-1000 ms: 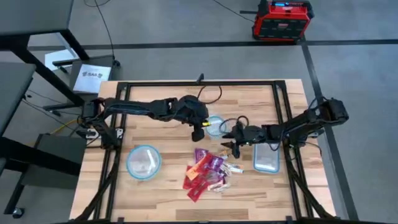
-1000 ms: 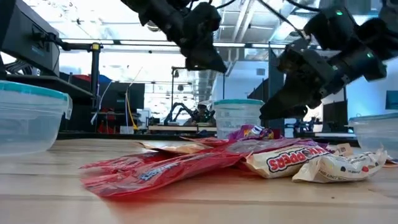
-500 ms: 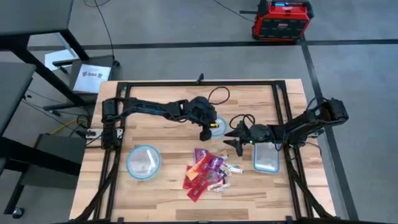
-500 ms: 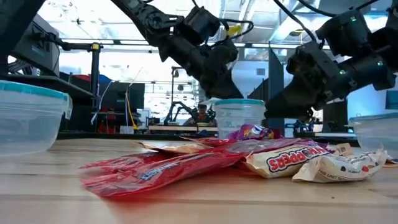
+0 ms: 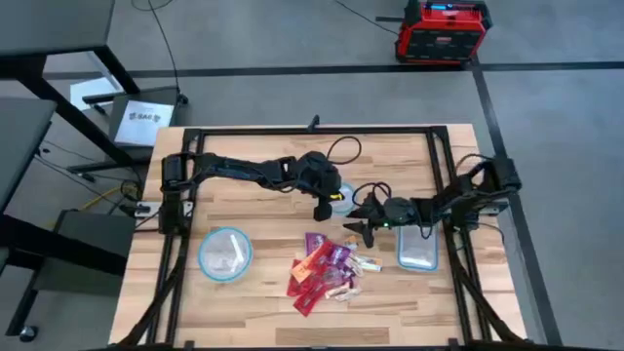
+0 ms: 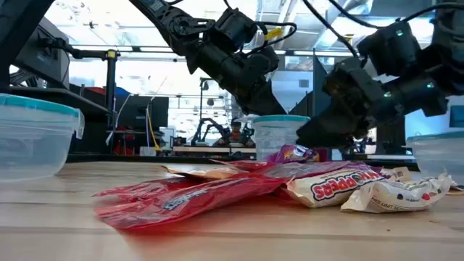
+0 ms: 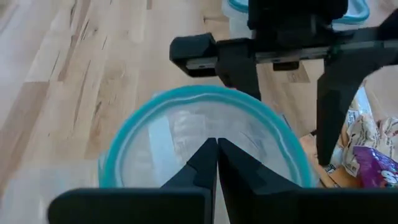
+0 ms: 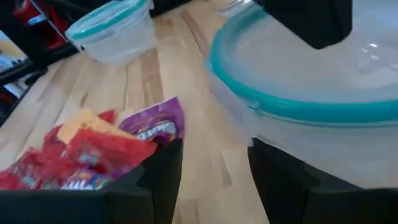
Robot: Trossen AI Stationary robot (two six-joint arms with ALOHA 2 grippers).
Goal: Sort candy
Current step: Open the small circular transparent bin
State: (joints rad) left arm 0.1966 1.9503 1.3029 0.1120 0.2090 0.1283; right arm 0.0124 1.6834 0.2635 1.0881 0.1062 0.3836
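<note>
1. Candy (image 5: 327, 270) lies in a loose heap on the near middle of the table (image 5: 253, 302): red, purple, orange and whitish wrappers, overlapping, none of it lifted by either arm.

2. What has changed in the last second is the left arm. Its left gripper (image 5: 321, 209) has swung from left of the small middle bowl (image 5: 340, 197) to hang over that bowl's left rim, and it has barely moved in the last half second. In its wrist view the two fingers (image 7: 205, 163) meet tip to tip above the bowl's closed lid, pinched together with nothing between them that I can make out.

3. The right arm has shifted too. Its elbow has drawn in toward the table, and the right gripper (image 5: 363, 228) has dipped slightly nearer, to just right of the middle bowl and just far of the heap. Its fingers (image 8: 158, 171) stand apart, with bare wood showing in the gap; they hold nothing.

4. My reading: the left claw looks about to work on opening the lidded bowl, and I cannot see a sweet inside the bowl. The right claw looks to be moving in on the middle bowl.

5. Most of the sorting is still ahead. The large left bowl (image 5: 225, 254) and the clear tub (image 5: 417, 248) on the right stand apart from the heap.
</note>
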